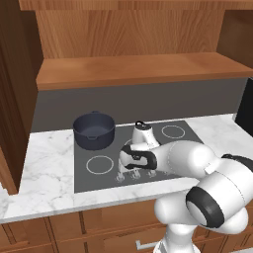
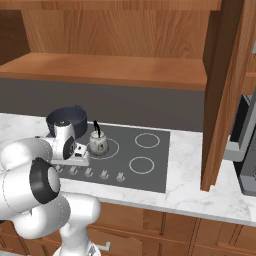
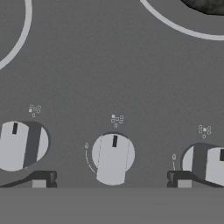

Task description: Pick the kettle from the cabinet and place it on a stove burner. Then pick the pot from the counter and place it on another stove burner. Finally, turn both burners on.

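The gripper (image 3: 111,183) hangs low over the front edge of the cooktop (image 1: 163,143), jaws spread wide and holding nothing, one dark fingertip either side of the middle knob (image 3: 112,157). That knob is a small, hard white disc with a black pointer at twelve o'clock. It looks smooth and likely slippery, so the jaws should close across its full width, square on its rim, before any twist. Neighbouring knobs sit at nine o'clock (image 3: 19,145) and three o'clock (image 3: 210,164) of it, near enough that a skewed approach could clip one.

Beyond the knob row, the kettle (image 2: 98,142) stands upright on a burner ring at about one o'clock from the gripper. It is rigid metal and probably light, and its tall black loop handle is the natural place to grip. Behind it, at about eleven o'clock, the pot (image 1: 94,130) sits near the cooktop's far left corner. Whether it rests fully on a burner or overlaps the marble surface (image 1: 44,168) I cannot tell from here. It is stiff, broad and likely heavier, best taken by its rim or a side handle. Farthest back, the cabinet (image 1: 138,69) shelf runs above.
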Controlling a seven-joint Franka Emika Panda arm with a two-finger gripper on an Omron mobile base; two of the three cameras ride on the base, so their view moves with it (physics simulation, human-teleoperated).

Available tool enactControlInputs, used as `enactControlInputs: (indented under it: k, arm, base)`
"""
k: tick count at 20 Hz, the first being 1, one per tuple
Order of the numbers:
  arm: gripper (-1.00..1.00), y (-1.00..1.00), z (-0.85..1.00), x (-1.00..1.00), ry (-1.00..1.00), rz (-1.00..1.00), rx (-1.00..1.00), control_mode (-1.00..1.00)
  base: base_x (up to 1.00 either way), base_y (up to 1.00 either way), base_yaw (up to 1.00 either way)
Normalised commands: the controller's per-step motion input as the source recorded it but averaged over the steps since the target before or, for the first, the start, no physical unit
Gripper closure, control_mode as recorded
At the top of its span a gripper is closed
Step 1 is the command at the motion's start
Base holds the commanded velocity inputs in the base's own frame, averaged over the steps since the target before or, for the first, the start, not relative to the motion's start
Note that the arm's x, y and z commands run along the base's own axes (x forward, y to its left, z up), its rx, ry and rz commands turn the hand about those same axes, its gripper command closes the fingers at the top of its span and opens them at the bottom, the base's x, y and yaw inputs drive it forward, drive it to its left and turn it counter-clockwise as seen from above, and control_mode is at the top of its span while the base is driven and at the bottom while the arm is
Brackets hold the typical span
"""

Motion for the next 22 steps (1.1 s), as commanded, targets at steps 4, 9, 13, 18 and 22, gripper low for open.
enactControlInputs:
  k: [4, 9, 13, 18, 22]
  arm:
    - [-1.00, 0.00, -0.11, 0.00, 0.00, 0.00, 0.00, -1.00]
    - [-1.00, 0.00, -0.09, 0.00, 0.00, 0.00, 0.00, -1.00]
    - [-1.00, 0.00, -0.06, 0.00, 0.00, 0.00, 0.00, -1.00]
    - [-1.00, 0.00, -0.07, 0.00, 0.00, 0.00, 0.00, -1.00]
    - [-1.00, 0.00, -0.04, 0.00, 0.00, 0.00, 0.00, -1.00]
  base:
    - [0.00, 0.00, 0.00]
    - [0.00, 0.00, 0.00]
    - [0.00, 0.00, 0.00]
    - [0.00, 0.00, 0.00]
    - [0.00, 0.00, 0.00]
